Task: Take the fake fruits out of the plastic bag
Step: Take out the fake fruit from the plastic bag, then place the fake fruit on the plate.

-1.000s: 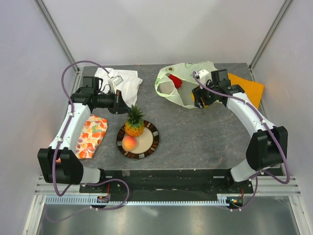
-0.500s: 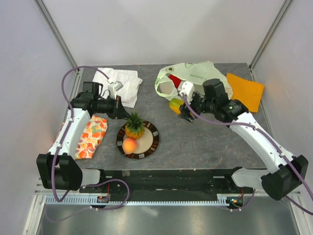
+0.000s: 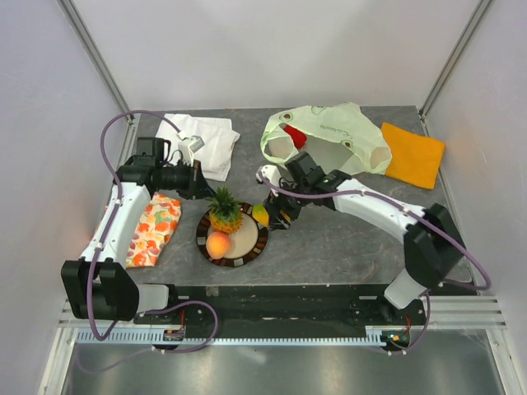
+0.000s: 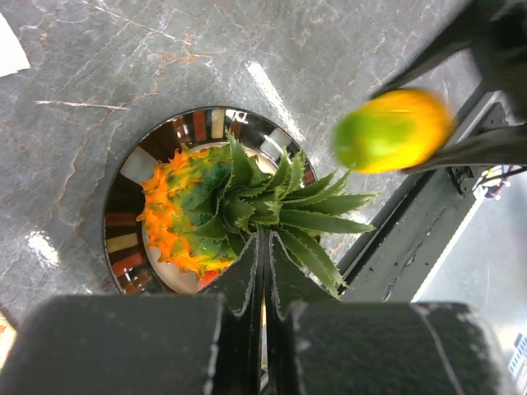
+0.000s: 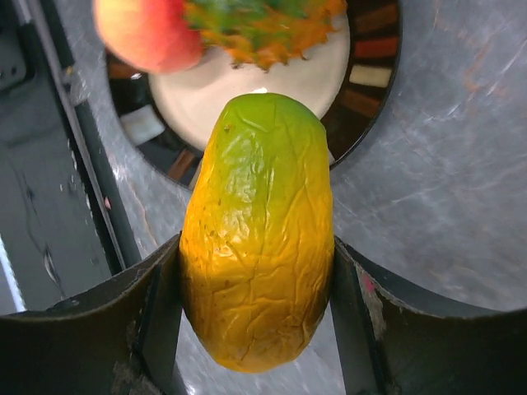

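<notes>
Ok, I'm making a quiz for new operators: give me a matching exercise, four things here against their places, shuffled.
1 mango
2 pineapple
3 red piece
4 white cloth

A in the plastic bag's mouth
B upright on the plate
C clamped in the right gripper
D on the table, far left

Pairs: 1-C, 2-B, 3-A, 4-D
</notes>
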`<state>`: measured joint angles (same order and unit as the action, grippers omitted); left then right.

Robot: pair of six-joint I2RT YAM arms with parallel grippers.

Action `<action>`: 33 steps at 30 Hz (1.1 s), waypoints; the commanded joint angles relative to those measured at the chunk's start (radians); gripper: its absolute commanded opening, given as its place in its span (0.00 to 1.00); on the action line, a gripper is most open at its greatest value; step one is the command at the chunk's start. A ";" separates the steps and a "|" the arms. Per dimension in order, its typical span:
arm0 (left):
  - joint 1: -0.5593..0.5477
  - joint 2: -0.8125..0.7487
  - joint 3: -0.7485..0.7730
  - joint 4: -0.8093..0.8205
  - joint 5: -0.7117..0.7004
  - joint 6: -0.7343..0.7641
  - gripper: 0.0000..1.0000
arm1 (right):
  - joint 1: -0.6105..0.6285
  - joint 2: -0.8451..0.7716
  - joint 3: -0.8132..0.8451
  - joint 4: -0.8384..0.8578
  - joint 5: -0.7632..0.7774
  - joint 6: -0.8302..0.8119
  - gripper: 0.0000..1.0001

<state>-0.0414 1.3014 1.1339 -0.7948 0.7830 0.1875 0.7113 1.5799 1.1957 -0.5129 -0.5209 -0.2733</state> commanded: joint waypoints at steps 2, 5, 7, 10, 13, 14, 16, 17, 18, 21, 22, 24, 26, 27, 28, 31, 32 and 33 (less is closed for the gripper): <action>0.015 -0.036 0.004 0.002 -0.018 0.001 0.02 | -0.003 0.153 0.080 0.174 0.059 0.337 0.31; 0.018 -0.040 0.004 0.003 -0.010 -0.022 0.01 | -0.003 0.224 0.119 0.197 0.133 0.472 0.33; 0.018 -0.042 -0.003 0.003 -0.007 -0.034 0.02 | -0.003 0.232 0.125 0.215 0.165 0.571 0.33; 0.018 -0.060 -0.022 0.005 -0.010 -0.049 0.02 | 0.014 0.236 0.136 0.237 0.171 0.643 0.33; 0.023 -0.080 -0.048 0.003 -0.016 -0.045 0.01 | 0.037 0.262 0.140 0.226 0.174 0.681 0.33; 0.023 -0.083 -0.057 0.005 -0.022 -0.036 0.02 | 0.043 0.282 0.143 0.217 0.165 0.680 0.33; 0.032 -0.090 -0.083 0.012 -0.037 -0.025 0.01 | 0.063 0.295 0.145 0.211 0.163 0.675 0.33; 0.034 -0.093 -0.089 0.014 -0.037 -0.023 0.02 | 0.069 0.308 0.150 0.212 0.163 0.672 0.33; 0.035 -0.100 -0.100 0.022 -0.036 -0.026 0.02 | 0.080 0.319 0.153 0.211 0.163 0.675 0.33; 0.037 -0.103 -0.115 0.023 -0.024 -0.031 0.02 | 0.091 0.345 0.162 0.211 0.176 0.684 0.33; 0.037 -0.106 -0.117 0.025 -0.024 -0.033 0.02 | 0.093 0.350 0.163 0.212 0.177 0.684 0.34; 0.037 -0.106 -0.112 0.017 -0.030 -0.022 0.02 | 0.099 0.359 0.166 0.211 0.182 0.683 0.36; 0.038 -0.105 -0.108 0.011 -0.045 -0.013 0.02 | 0.100 0.371 0.171 0.212 0.180 0.680 0.37; 0.038 -0.105 -0.106 0.011 -0.048 -0.008 0.01 | 0.102 0.376 0.174 0.214 0.182 0.680 0.39; 0.040 -0.105 -0.108 0.011 -0.048 -0.008 0.02 | 0.102 0.380 0.180 0.212 0.188 0.681 0.41; 0.040 -0.099 -0.114 0.017 -0.039 -0.017 0.02 | 0.103 0.399 0.191 0.215 0.193 0.683 0.46; 0.038 -0.099 -0.115 0.022 -0.037 -0.019 0.02 | 0.103 0.405 0.193 0.217 0.193 0.683 0.52; 0.040 -0.096 -0.112 0.022 -0.039 -0.019 0.02 | 0.105 0.407 0.193 0.226 0.191 0.684 0.56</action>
<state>-0.0059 1.2144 1.0271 -0.7868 0.7567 0.1650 0.8097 1.9640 1.3476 -0.3069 -0.3416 0.3931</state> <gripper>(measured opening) 0.022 0.696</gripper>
